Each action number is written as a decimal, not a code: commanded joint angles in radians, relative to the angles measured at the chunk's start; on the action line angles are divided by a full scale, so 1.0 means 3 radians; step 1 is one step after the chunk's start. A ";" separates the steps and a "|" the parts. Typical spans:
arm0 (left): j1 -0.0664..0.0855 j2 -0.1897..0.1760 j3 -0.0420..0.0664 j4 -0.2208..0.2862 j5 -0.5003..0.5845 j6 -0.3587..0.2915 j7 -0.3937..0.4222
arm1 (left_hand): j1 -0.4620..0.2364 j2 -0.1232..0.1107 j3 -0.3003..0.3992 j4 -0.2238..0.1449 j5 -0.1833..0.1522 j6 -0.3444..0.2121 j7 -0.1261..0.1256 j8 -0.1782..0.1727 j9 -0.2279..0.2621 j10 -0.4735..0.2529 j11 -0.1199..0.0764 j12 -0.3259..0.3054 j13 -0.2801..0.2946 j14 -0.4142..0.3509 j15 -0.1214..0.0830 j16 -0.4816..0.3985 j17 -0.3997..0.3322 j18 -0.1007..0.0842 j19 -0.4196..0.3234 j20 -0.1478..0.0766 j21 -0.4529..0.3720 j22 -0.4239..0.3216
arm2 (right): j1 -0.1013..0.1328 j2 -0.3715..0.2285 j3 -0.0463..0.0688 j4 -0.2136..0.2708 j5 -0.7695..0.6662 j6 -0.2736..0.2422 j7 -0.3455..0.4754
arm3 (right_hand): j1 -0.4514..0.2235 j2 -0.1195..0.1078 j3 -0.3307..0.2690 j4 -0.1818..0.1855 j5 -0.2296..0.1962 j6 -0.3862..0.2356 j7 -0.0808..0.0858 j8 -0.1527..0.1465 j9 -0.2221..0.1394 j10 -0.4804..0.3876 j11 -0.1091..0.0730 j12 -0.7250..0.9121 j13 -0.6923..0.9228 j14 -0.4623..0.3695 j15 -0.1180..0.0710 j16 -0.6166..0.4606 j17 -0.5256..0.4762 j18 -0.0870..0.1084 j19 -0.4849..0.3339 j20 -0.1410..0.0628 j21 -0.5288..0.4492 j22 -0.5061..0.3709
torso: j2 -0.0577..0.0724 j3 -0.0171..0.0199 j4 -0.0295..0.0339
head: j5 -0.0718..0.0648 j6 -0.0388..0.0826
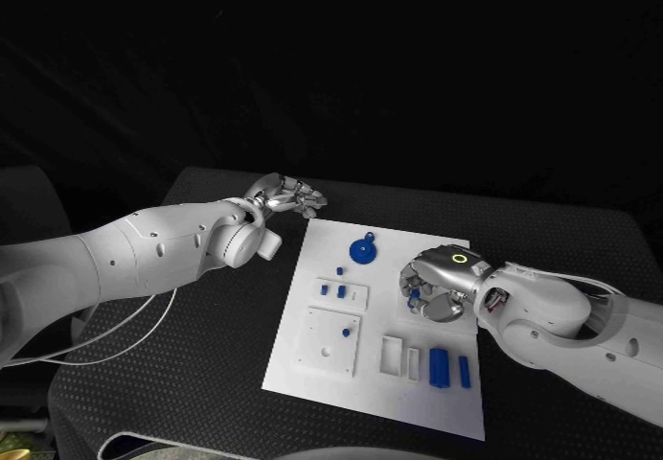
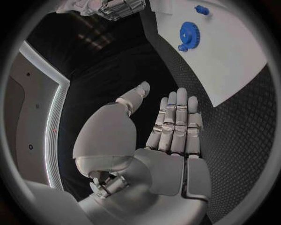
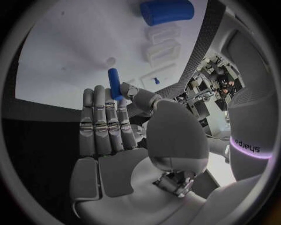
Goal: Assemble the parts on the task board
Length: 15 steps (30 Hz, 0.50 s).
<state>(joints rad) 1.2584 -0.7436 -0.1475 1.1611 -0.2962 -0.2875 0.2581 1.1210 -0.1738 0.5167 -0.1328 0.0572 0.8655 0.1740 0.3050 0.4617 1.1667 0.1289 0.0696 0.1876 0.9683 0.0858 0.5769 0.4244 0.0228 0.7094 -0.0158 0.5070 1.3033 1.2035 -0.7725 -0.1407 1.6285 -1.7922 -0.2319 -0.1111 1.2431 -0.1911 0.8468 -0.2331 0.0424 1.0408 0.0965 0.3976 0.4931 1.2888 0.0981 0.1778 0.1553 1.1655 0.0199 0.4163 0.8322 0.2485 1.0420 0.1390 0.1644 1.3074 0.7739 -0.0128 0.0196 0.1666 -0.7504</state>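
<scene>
The white task board [image 1: 311, 369] lies mid-table. A blue gear [image 1: 362, 252] sits near its far edge, also seen as the gear [image 2: 188, 33] in the left wrist view. Small blue pieces [image 1: 333, 287] lie below it, a blue peg [image 1: 344, 333] stands in a square white plate, and two blue blocks [image 1: 449, 368] lie at the near right. My right hand [image 1: 435, 289] hovers over the board's right side, and its thumb and a finger pinch a small blue cylinder [image 3: 114, 83]. My left hand [image 1: 285, 197] hangs off the board's far left corner, fingers stretched out [image 2: 175, 124] and holding nothing.
Two white rectangular frames [image 1: 402, 356] lie beside the blue blocks. A blue block [image 3: 166, 11] and a white frame [image 3: 163, 51] lie beyond my right hand's fingertips. Black table surface [image 1: 180, 383] surrounds the board.
</scene>
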 commanded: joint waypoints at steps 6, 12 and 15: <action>0.0003 0.0017 0.0003 0.0003 0.0015 0.0044 0.0017 | -0.0007 0.0014 -0.0004 0.0016 0.0000 -0.0031 -0.0001 -0.0021 -0.0005 0.0010 0.0003 0.0004 -0.0007 0.0030 -0.0002 -0.0019 0.0008 0.0048 0.0016 0.0005 -0.0016 0.0006 | 0.0092 -0.0024 0.0035 0.0204 0.0022 0.0086 -0.0017 | 0.0004 0.0029 -0.0024 -0.0003 0.0019 0.0018 0.0000 0.0020 0.0007 0.0195 -0.0164 0.0012 0.0153 0.0027 0.0002 0.0022 0.0007 0.0044 0.0032 0.0003 0.0022 0.0073 | -0.0002 -0.0002 0.0000 | 0.0017 -0.0003; 0.0003 0.0044 0.0003 -0.0022 0.0018 0.0042 0.0016 | -0.0006 0.0014 -0.0004 0.0016 0.0000 -0.0033 0.0000 -0.0021 -0.0006 0.0009 0.0003 0.0004 -0.0008 0.0030 -0.0001 -0.0022 0.0011 0.0049 0.0017 0.0005 -0.0018 0.0007 | 0.0093 0.0179 0.0038 0.0215 0.0041 0.0024 -0.0009 | 0.0002 0.0032 -0.0027 -0.0006 0.0020 0.0016 0.0001 0.0019 0.0010 0.0193 -0.0163 0.0010 0.0155 0.0026 0.0002 0.0021 0.0009 0.0044 0.0032 0.0003 0.0023 0.0072 | -0.0004 0.0001 -0.0002 | 0.0048 0.0004; 0.0003 0.0067 0.0003 -0.0041 0.0019 0.0043 0.0019 | -0.0006 0.0015 -0.0004 0.0016 0.0000 -0.0033 0.0000 -0.0022 -0.0006 0.0009 0.0003 0.0005 -0.0009 0.0031 -0.0001 -0.0024 0.0012 0.0049 0.0017 0.0005 -0.0019 0.0007 | 0.0088 0.0303 0.0038 0.0204 0.0035 -0.0016 -0.0010 | 0.0002 0.0034 -0.0027 -0.0008 0.0020 0.0015 0.0001 0.0018 0.0012 0.0191 -0.0163 0.0009 0.0156 0.0026 0.0002 0.0020 0.0010 0.0044 0.0031 0.0002 0.0022 0.0072 | -0.0004 0.0000 -0.0002 | 0.0065 0.0001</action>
<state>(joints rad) 1.2584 -0.7288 -0.1474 1.1505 -0.2961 -0.2869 0.2568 1.1210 -0.1738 0.5167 -0.1328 0.0572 0.8656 0.1741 0.3050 0.4608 1.1667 0.1289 0.0696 0.1858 0.9683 0.0858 0.5737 0.4265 0.0228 0.7094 -0.0159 0.5070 1.3042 1.2313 -0.6936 -0.1296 1.6905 -1.7825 -0.2255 -0.1145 1.2439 -0.1905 0.8441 -0.2357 0.0415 1.0408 0.0966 0.3976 0.4951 1.2886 0.0979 0.1766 0.1553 1.1653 0.0202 0.4163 0.8341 0.2486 1.0417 0.1393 0.1644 1.3074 0.7729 -0.0130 0.0192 0.1808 -0.7496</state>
